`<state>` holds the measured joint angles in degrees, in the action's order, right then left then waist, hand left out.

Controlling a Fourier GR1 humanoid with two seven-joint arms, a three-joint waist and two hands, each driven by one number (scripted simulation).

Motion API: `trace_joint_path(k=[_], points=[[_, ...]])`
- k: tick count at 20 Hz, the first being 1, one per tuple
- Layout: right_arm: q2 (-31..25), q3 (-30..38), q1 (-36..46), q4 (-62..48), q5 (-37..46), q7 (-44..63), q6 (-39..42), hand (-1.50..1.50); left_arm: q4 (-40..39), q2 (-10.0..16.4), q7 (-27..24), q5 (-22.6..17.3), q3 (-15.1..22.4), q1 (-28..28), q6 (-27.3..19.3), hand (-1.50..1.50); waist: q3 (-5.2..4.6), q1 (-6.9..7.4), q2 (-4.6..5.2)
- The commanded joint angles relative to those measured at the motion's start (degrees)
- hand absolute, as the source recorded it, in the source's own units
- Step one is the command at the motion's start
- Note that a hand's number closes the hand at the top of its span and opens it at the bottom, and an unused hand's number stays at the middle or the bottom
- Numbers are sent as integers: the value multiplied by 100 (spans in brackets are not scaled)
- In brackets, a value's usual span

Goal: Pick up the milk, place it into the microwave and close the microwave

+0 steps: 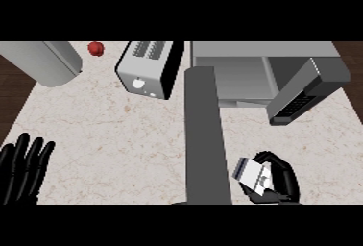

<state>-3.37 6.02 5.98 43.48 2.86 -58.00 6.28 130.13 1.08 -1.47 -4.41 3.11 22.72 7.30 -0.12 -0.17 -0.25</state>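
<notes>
Gripping the white-and-blue milk (253, 176), the right hand (282, 178) curls.

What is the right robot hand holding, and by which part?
The right robot hand is curled round the milk carton, gripping it across its sides. The left robot hand is open, holding nothing.

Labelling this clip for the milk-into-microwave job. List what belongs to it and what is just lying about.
Job:
milk, held in right hand
microwave, its door open

Lying about:
toaster
small red thing
grey cylinder
left hand, resting open, lower left
</notes>
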Motion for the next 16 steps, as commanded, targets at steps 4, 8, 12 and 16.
trace_joint_path(k=[4,8,12,16], points=[[328,-489,-125,1447,-207,781,-702,150,-133,168,-139,-340,-503,97,225,-150,8,33,12],[328,-574,370,1638,8,1319,-1172,150,18,294,107,-760,-756,57,351,-150,9,51,15],[336,-1248,962,1468,112,2027,-2301,150,151,245,342,-632,-628,45,267,-150,11,97,20],[210,-612,1848,710,436,2585,-2596,150,-113,161,-140,-356,-509,195,418,-150,11,114,30]])
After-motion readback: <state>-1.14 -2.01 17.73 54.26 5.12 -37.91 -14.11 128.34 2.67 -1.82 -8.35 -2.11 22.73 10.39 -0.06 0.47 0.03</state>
